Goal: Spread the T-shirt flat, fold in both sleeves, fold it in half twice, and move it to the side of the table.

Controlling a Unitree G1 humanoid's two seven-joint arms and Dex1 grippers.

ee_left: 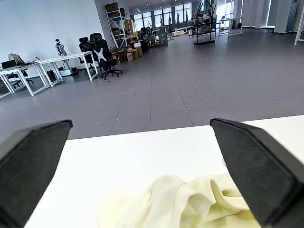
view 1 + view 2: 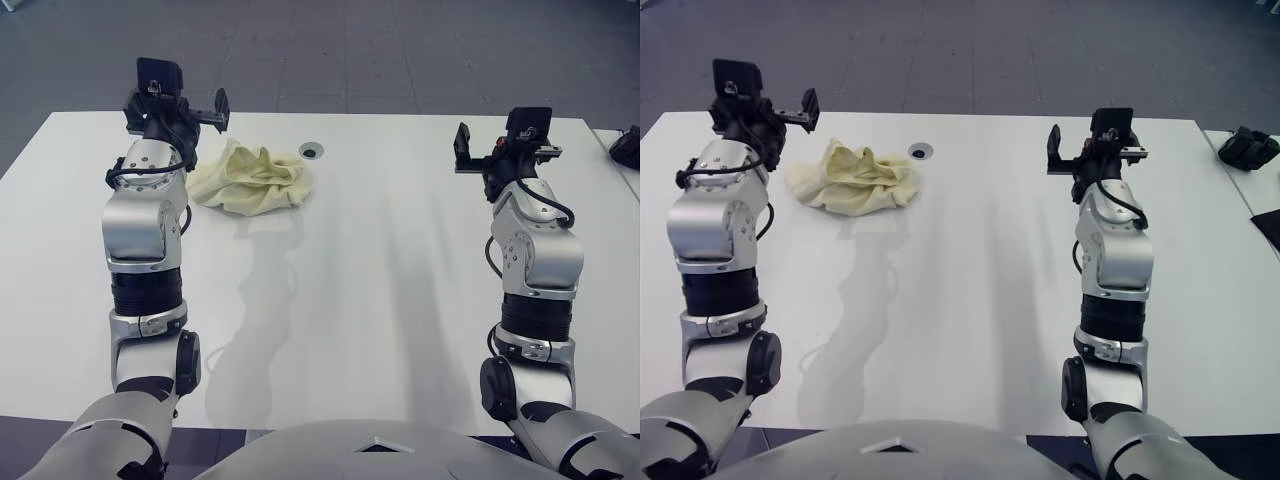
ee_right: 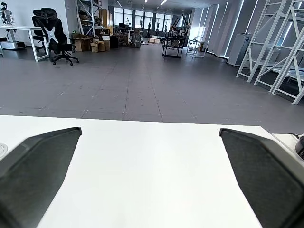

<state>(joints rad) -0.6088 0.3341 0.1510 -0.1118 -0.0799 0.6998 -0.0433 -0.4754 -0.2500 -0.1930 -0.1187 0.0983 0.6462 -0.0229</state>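
Note:
A pale yellow T-shirt (image 2: 255,180) lies crumpled in a heap on the white table (image 2: 380,300), at the far left. My left gripper (image 2: 178,108) is held just left of the heap and well above it, open and holding nothing. In the left wrist view the T-shirt (image 1: 190,204) lies ahead of the spread fingers (image 1: 261,166), slightly toward one side. My right gripper (image 2: 505,150) hovers over bare table at the far right, well away from the cloth. It is open too, with only white tabletop between its fingers (image 3: 38,161).
A round cable hole (image 2: 312,151) sits in the tabletop just right of the T-shirt. A dark object (image 2: 1245,148) rests on a neighbouring surface beyond the right edge. The table's far edge runs just behind both grippers.

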